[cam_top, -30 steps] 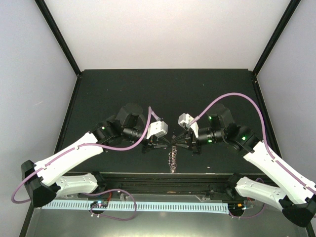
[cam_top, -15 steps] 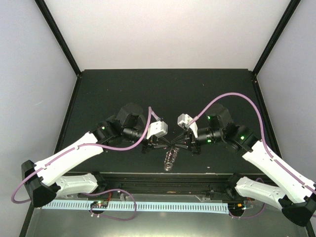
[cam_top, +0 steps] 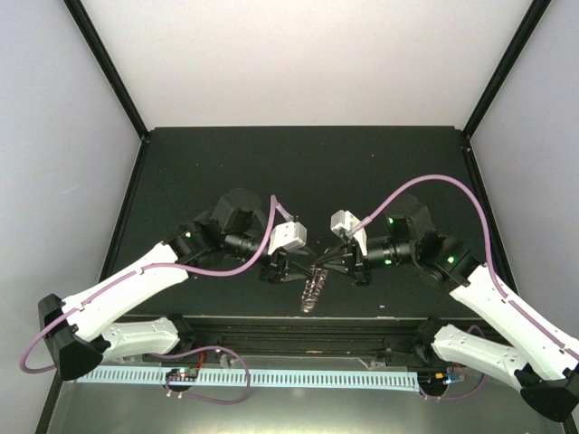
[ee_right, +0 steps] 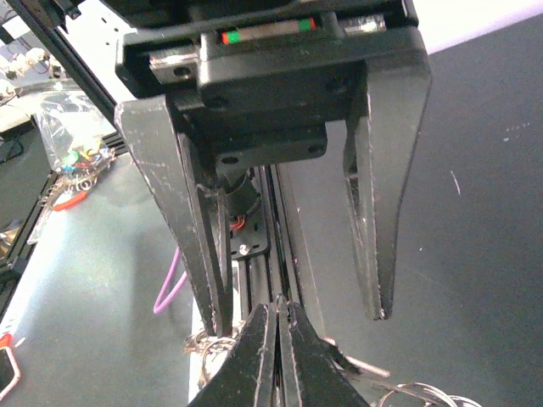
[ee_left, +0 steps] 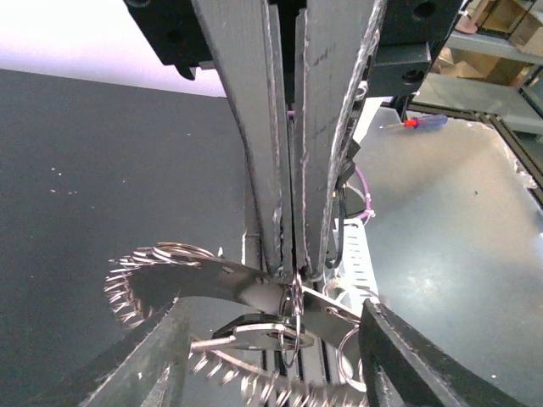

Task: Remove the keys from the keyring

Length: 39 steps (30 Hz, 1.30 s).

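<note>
Our right gripper is pinched shut on the keyring, holding it in the air over the near edge of the black table. A small silvery key hangs just below the pinch. Our left gripper faces it, jaws apart on either side of the ring, clamping nothing.

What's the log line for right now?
left tool: open | right tool: shut on keyring | keyring: dangling from right tool

Far table lies open; keyring seemingly blocks the gap between left hand and right hand.
</note>
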Available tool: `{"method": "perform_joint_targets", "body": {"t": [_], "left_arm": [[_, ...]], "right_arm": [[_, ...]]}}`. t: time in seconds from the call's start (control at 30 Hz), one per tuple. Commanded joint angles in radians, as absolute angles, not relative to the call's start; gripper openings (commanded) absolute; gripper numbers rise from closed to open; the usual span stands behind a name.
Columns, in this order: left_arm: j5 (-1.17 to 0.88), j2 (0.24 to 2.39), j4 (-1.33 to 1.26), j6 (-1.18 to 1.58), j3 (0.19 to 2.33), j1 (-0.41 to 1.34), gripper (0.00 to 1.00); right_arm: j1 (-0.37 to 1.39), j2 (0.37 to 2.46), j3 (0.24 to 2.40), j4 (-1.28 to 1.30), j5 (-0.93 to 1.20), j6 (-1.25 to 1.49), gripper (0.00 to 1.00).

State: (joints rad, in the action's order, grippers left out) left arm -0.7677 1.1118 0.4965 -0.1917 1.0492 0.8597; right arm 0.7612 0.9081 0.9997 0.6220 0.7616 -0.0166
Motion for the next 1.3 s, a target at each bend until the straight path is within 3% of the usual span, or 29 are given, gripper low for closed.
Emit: {"method": "perform_joint_targets", "body": {"t": [0.0,0.07,0.3,0.6,1.27], "left_arm": [[-0.771,1.081,0.477,-0.209,1.083,0.868,0.58],[-0.760,1.079,0.477,-0.209,1.081,0.868,0.58],[-0.789,1.087,0.465,-0.200,1.079,0.868,0.27],[-0.792,1.090,0.457,-0.194,1.078,0.870,0.02],[-0.690,1.063,0.399,-0.135,1.060,0.870,0.01]], "right_arm": [[0.758,0.879,1.003,0.555,0.770,0.001,0.01],[0.759,0.875,1.003,0.549,0.772,0.006,0.01],[0.759,0.876,1.001,0.536,0.779,0.016,0.01],[0.759,0.858,0.987,0.494,0.770,0.038,0.01],[0.759,0.670,0.676,-0.176,0.575,0.435,0.01]]}}
